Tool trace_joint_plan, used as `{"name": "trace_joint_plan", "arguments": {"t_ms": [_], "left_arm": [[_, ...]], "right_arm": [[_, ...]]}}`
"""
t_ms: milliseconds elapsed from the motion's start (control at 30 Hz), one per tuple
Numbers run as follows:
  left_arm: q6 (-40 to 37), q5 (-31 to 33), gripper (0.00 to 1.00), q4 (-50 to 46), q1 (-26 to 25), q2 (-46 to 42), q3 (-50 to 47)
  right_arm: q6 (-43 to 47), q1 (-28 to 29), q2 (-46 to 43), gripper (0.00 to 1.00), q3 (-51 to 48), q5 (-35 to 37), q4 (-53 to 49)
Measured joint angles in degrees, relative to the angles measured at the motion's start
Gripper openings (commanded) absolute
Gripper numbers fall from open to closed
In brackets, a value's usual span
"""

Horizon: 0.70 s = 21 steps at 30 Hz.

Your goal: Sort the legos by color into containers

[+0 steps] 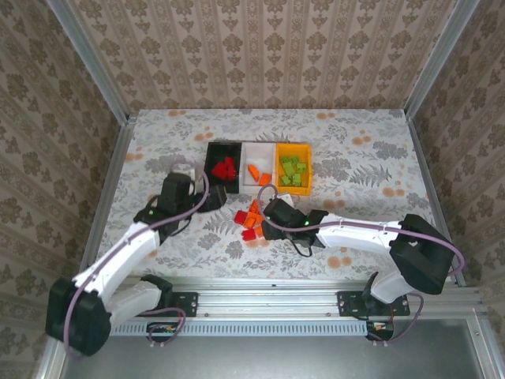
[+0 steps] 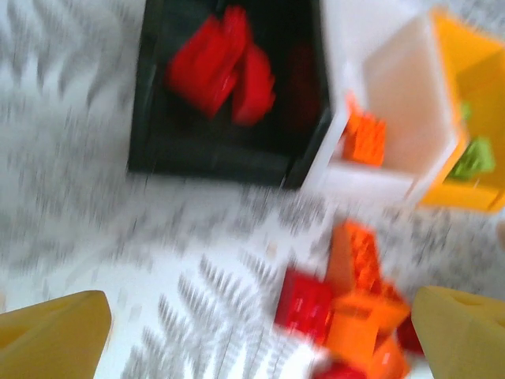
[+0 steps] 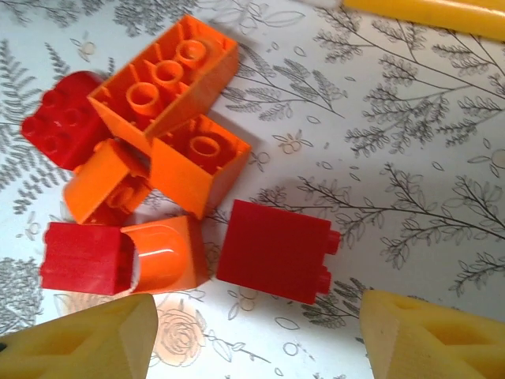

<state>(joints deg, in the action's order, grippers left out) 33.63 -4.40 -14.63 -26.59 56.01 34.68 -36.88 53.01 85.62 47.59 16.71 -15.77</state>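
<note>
Overhead, green legos [image 1: 293, 170] in yellow bin [image 1: 293, 147]

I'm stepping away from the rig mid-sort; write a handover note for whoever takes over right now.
Left gripper: open, empty, near the black bin.
Right gripper: open, empty, over the loose pile.
Done: red legos in the black bin, orange legos in the white bin, green legos in the orange-yellow bin.
Left: loose pile of red and orange bricks on the table, in front of the bins.
</note>
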Motion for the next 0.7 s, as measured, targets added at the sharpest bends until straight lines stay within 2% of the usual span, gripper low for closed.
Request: {"name": "trace_joint_plan", "arguments": {"t_ms": [133,267,567,700], "left_arm": [[3.28,-0.81,1.0,-3.78,-0.11,-12.81,-7.54],[5.46,-0.74,1.0,-5.35,-0.11,-21.33,-9.97],[7.37,-1.09,1.0,-6.64,-0.11,-21.11,-11.72],[7.39,-1.42,1.0,-6.78,-0.11,-21.16,-11.8]], "right_arm": [[0.39,-0.48,2.21,0.71,3.34,0.87,-1.86],[0.85,-0.96,6.23,0.7,5.11,0.92,-1.73],[1.51,-4.81,11.76,0.38,5.31,0.68,-1.36],[2.34,-4.85,11.58,0.34,5.46,0.9,-1.31]]}}
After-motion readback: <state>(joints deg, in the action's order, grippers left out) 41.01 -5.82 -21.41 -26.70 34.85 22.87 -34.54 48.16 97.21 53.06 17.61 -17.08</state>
